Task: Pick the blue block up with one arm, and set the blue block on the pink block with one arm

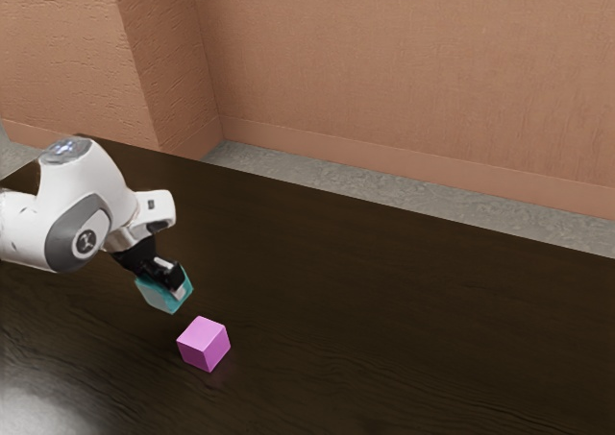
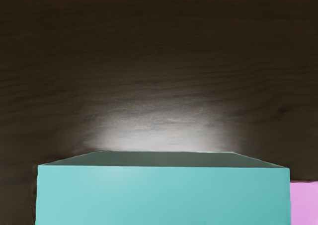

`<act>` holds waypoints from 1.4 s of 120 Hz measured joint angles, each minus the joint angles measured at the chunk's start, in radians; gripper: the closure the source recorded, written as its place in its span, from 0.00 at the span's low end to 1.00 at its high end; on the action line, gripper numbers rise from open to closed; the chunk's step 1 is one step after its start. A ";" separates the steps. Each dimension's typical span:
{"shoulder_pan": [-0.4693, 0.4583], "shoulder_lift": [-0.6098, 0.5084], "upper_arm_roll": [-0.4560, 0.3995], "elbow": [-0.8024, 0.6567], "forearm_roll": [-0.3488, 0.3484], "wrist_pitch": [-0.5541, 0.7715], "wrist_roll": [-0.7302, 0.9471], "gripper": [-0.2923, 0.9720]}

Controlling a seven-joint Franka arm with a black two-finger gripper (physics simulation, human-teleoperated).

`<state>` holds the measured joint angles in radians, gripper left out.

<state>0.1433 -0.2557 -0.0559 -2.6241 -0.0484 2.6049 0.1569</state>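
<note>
A teal-blue block (image 1: 164,294) hangs tilted above the dark table, with my black gripper (image 1: 163,281) shut on it. In the wrist view the same blue block (image 2: 163,194) sits large right under my hand. The pink block (image 1: 203,343) rests on the table just below the held block and toward the exterior view's right, apart from it. A corner of the pink block (image 2: 304,203) shows beside the blue block in the wrist view.
The dark wooden table (image 1: 404,301) stretches wide toward the exterior view's right. Its far edge (image 1: 384,200) meets a grey floor strip and a tan wall behind. A bright glare patch (image 2: 159,125) lies on the tabletop ahead of the held block.
</note>
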 joint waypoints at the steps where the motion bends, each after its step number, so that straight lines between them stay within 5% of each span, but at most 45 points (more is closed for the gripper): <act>1: -0.003 0.000 0.000 -0.001 0.000 0.000 -0.006 0.48; 78: -0.042 0.040 -0.076 -0.015 0.008 -0.011 -0.369 0.48; 168: -0.038 0.043 -0.136 -0.019 0.064 -0.012 -0.485 0.49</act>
<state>0.1053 -0.2129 -0.1914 -2.6435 0.0157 2.5934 -0.3282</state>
